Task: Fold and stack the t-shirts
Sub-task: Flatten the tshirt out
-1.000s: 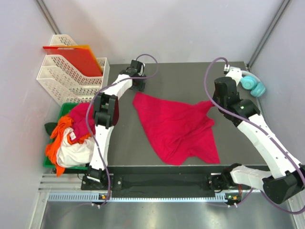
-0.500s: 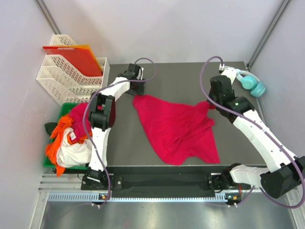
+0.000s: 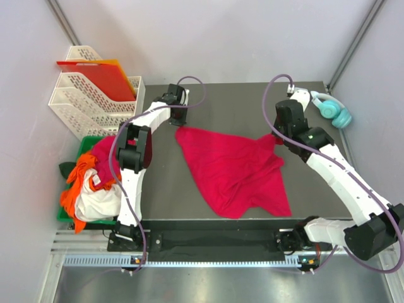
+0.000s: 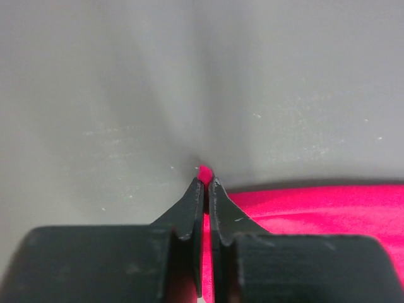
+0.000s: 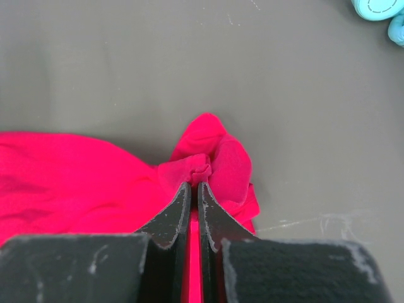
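Your left fingers (image 4: 189, 211) and right fingers (image 5: 172, 218) each pinch a red shirt (image 3: 233, 170) corner on the bench (image 3: 227, 101); nothing folded, pile (image 3: 95, 186) waiting.

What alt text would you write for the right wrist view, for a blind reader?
The right pincer is shut on a bunched corner of the crimson t-shirt, which lies on a grey table. Teal headphones show at the top right edge.
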Controlling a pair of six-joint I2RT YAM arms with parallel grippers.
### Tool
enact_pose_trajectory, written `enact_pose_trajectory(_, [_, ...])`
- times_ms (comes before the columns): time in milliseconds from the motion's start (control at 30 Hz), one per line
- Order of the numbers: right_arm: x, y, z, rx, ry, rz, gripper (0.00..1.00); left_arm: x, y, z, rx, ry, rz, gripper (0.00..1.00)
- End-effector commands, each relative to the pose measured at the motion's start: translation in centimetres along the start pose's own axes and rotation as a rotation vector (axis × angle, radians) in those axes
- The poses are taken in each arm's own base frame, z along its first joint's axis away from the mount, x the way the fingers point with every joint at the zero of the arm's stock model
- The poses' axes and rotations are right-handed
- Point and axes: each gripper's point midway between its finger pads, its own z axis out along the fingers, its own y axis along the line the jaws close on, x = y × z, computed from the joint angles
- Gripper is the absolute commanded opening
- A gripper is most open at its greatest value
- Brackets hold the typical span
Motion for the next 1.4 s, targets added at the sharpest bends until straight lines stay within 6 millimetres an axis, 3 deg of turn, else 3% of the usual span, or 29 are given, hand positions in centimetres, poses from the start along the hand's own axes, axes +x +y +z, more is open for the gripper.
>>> enact_pose_trajectory(0, [-1.9, 1.3, -0.1, -0.035, -0.050, 0.038, 0.00, 1.3, -0.3, -1.4, 0.024, 0.045, -0.009, 0.00])
enact_pose_trajectory(167, [-2.6, 1.9, 0.0, -0.051, -0.064, 0.030, 0.00, 0.9, -0.1, -3.1, 0.012, 0.022, 0.010, 0.00])
enact_pose_trajectory(200, [-3.2, 1.8, -0.1, -0.049, -0.078, 0.022, 0.00, -0.5, 0.0, -4.7, 0.002, -0.020, 0.014, 0.00])
enact_pose_trajectory(267, [-6.4, 1.4, -0.9, -0.019, -0.149, -0.002, 0.00, -3.3, 0.6, -7.4, -0.036, -0.102, 0.037, 0.00])
enact_pose_trajectory(300, [-9.3, 1.4, -2.0, -0.019, -0.210, 0.015, 0.00, -5.0, 0.8, -9.8, -0.045, -0.153, 0.043, 0.00])
enact_pose_trajectory(367, [-11.9, 1.2, -2.5, 0.007, -0.264, -0.018, 0.00, -8.5, 1.4, -13.7, -0.072, -0.263, 0.053, 0.00])
enact_pose_trajectory(400, [-14.4, 1.2, -3.7, 0.003, -0.317, 0.004, 0.00, -10.0, 1.6, -16.4, -0.079, -0.319, 0.051, 0.00])
enact_pose_trajectory(467, [-16.0, 1.2, -4.1, 0.020, -0.348, -0.005, 0.00, -12.6, 2.6, -20.5, -0.105, -0.416, 0.044, 0.00])
enact_pose_trajectory(600, [-20.7, 1.0, -7.5, -0.007, -0.461, 0.048, 0.00, -15.6, 4.1, -29.0, -0.157, -0.576, 0.041, 0.00])
enact_pose_trajectory(667, [-22.0, 0.6, -9.0, -0.013, -0.499, 0.063, 0.00, -16.3, 4.6, -32.2, -0.182, -0.640, 0.039, 0.00])
enact_pose_trajectory(700, [-22.8, 0.4, -10.0, -0.019, -0.522, 0.070, 0.00, -16.5, 4.7, -35.2, -0.199, -0.697, 0.038, 0.00])
enact_pose_trajectory(767, [-23.6, -0.5, -11.9, -0.018, -0.554, 0.070, 0.00, -16.6, 4.9, -38.2, -0.221, -0.761, 0.045, 0.00])
enact_pose_trajectory(800, [-24.1, -0.8, -13.1, -0.023, -0.571, 0.070, 0.00, -16.3, 5.0, -41.4, -0.236, -0.821, 0.042, 0.00])
enact_pose_trajectory(867, [-24.6, -2.1, -15.1, 0.011, -0.602, 0.055, 0.00, -15.8, 5.1, -43.7, -0.258, -0.865, 0.051, 0.00])
enact_pose_trajectory(900, [-24.8, -2.8, -16.6, 0.033, -0.617, 0.045, 0.00, -15.1, 5.2, -46.3, -0.267, -0.908, 0.047, 0.00])
enact_pose_trajectory(933, [-24.9, -3.3, -17.5, 0.041, -0.630, 0.047, 0.00, -14.7, 5.3, -47.1, -0.276, -0.918, 0.053, 0.00])
enact_pose_trajectory(967, [-24.9, -3.6, -18.1, 0.047, -0.634, 0.045, 0.00, -13.8, 5.3, -49.4, -0.282, -0.949, 0.048, 0.00])
enact_pose_trajectory(1033, [-25.1, -4.4, -20.2, 0.045, -0.656, 0.060, 0.00, -12.6, 5.4, -50.4, -0.293, -0.955, 0.045, 0.00])
enact_pose_trajectory(1067, [-25.1, -4.8, -20.9, 0.046, -0.659, 0.068, 0.00, -11.6, 5.3, -52.6, -0.297, -0.992, 0.041, 0.00])
enact_pose_trajectory(1133, [-25.3, -5.8, -22.7, 0.061, -0.677, 0.060, 0.00, -10.2, 5.6, -53.5, -0.315, -0.992, 0.044, 0.00])
enact_pose_trajectory(1167, [-25.3, -6.0, -23.2, 0.065, -0.679, 0.060, 0.00, -9.1, 5.6, -55.3, -0.321, -1.024, 0.044, 0.00])
enact_pose_trajectory(1367, [-25.4, -7.5, -25.3, 0.081, -0.687, 0.071, 0.00, -4.8, 5.7, -57.1, -0.344, -1.016, 0.082, 0.00])
